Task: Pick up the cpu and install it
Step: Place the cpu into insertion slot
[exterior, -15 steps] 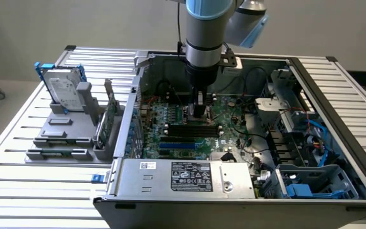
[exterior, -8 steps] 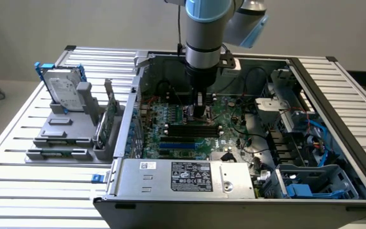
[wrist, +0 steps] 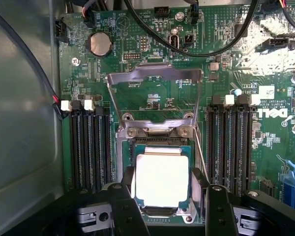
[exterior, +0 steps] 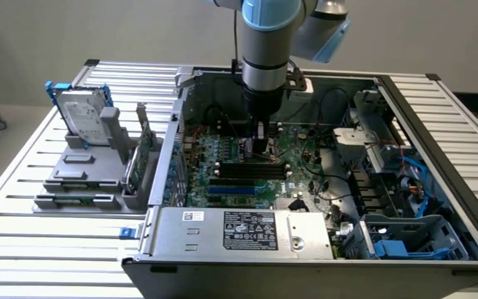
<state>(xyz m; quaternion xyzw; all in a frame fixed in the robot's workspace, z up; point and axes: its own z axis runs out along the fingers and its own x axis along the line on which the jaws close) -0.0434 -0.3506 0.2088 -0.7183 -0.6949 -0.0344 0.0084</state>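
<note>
Installation was the step in hand. Gripper [wrist: 163, 181] held cpu [wrist: 162, 178] by two opposite edges, just over socket [wrist: 122, 156], whose plate [wrist: 157, 73] stood open. By my judgement, seating called for keeping the chip level and square to the socket frame.

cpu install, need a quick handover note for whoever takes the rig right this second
Gripper: low over the motherboard, shut on the cpu, fingers on two opposite sides.
Cpu: level over the socket, whose load plate stands open; seated or not, cannot tell.
Done: cpu picked up and brought to the socket.
Left: cpu not yet released, load plate not yet shut.
</note>
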